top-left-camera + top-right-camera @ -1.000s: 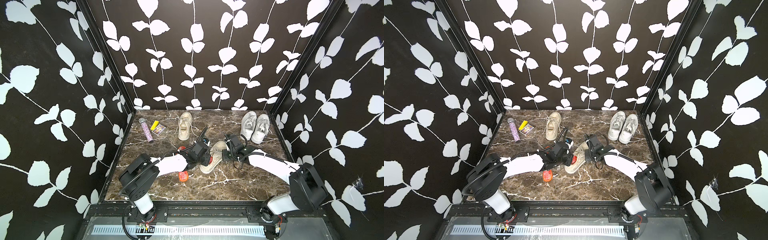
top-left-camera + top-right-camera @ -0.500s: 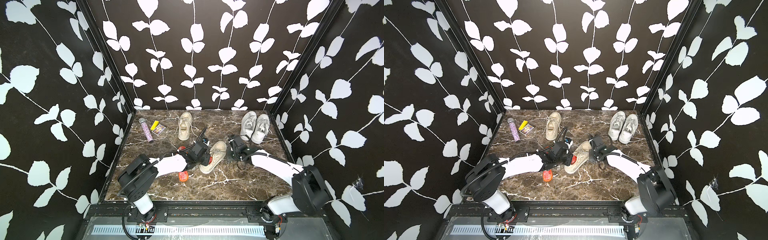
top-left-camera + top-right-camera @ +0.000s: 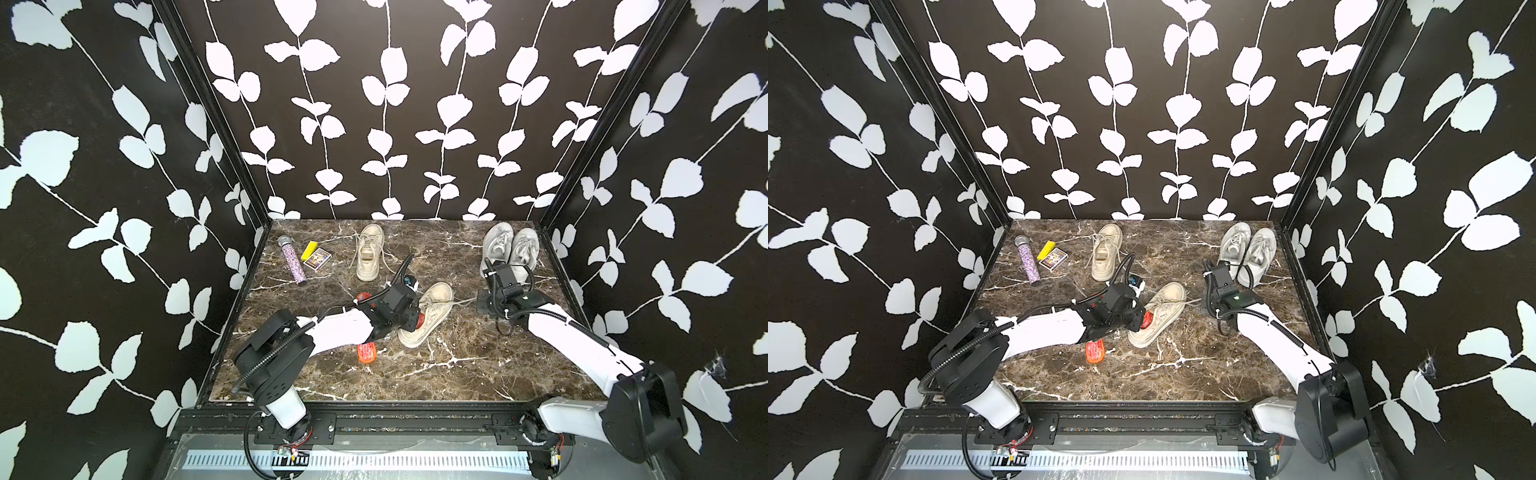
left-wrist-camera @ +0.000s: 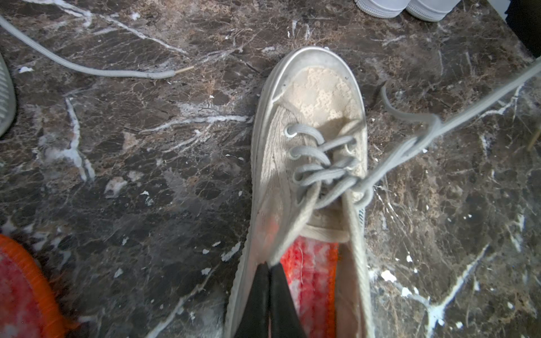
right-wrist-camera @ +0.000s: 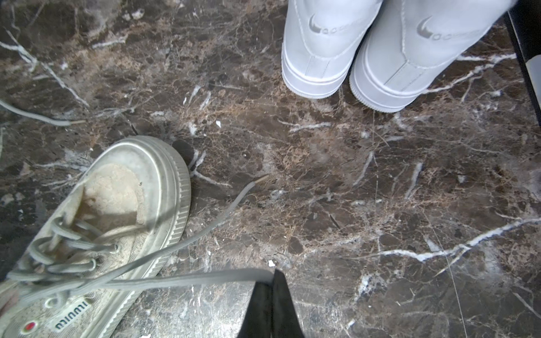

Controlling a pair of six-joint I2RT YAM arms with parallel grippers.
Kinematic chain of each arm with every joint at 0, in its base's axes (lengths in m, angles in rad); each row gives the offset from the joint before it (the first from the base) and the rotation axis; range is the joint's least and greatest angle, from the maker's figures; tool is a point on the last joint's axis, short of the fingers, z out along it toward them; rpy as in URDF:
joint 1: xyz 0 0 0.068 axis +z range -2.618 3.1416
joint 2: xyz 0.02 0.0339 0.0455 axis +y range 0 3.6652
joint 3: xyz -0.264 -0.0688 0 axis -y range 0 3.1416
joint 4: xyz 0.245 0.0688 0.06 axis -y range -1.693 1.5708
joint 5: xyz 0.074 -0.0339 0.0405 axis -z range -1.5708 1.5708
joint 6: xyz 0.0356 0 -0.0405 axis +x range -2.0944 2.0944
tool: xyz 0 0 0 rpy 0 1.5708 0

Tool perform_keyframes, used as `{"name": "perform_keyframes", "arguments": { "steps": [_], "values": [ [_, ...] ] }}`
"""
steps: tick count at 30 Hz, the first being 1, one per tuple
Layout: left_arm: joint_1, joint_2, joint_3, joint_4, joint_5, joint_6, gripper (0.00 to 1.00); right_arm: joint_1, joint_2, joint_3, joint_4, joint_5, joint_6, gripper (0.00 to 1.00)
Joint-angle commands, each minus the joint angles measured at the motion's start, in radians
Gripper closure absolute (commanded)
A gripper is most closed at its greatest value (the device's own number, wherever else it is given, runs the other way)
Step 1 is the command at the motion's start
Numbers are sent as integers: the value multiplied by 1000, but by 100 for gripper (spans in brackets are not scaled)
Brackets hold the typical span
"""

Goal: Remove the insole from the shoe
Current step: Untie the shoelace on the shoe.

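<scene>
Shoe: the beige shoe (image 3: 428, 316) lies mid-table on the marble table (image 3: 457, 374), in the same spot as 1 second ago.
Insole: the red-orange insole (image 4: 310, 272) sits inside the shoe, showing at the heel opening.
Left gripper: the left gripper (image 4: 268, 267) has its fingers pressed together on the edge of the shoe's upper at the opening; it has not shifted.
Right gripper: the right gripper (image 5: 270, 281) is clamped on the grey lace (image 5: 190, 279).
Change: 1 second ago the right gripper was right against the shoe. It now stands off to the right, nearer the white sneakers (image 3: 509, 249), with the lace drawn straight between them.
Other: 1 loose orange insole (image 3: 367, 353) lies beside the left arm, and a second beige shoe (image 3: 369, 253) sits at the back.
</scene>
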Motion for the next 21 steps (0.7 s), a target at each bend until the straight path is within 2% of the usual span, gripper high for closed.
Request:
{"name": "perform_keyframes", "arguments": {
  "steps": [1,4,6,8,11,14,17,20,21],
  "values": [
    [5,-44,-18,-4,1,-11,100,0,-1,-6,-4,-19,-15,100],
    [6,-43,-17,6,18,-17,100,3,4,-3,-8,-30,-19,99],
    [4,-38,-6,4,29,-14,100,11,-4,-2,-9,-22,-25,79],
    [-4,-34,13,-28,42,-13,100,33,-17,16,-45,49,-12,58],
    [-24,-46,23,-47,44,-15,100,96,-41,38,-50,102,-14,43],
    [-34,-56,23,-43,68,-56,100,187,-28,74,-40,126,-37,36],
    [-40,-61,22,-21,117,-85,98,250,16,92,10,58,-65,33],
    [-44,-73,13,5,120,-84,76,273,70,100,41,13,-51,33],
    [-44,-73,16,-2,105,-72,72,275,81,102,47,8,-45,33]
  ]
}}
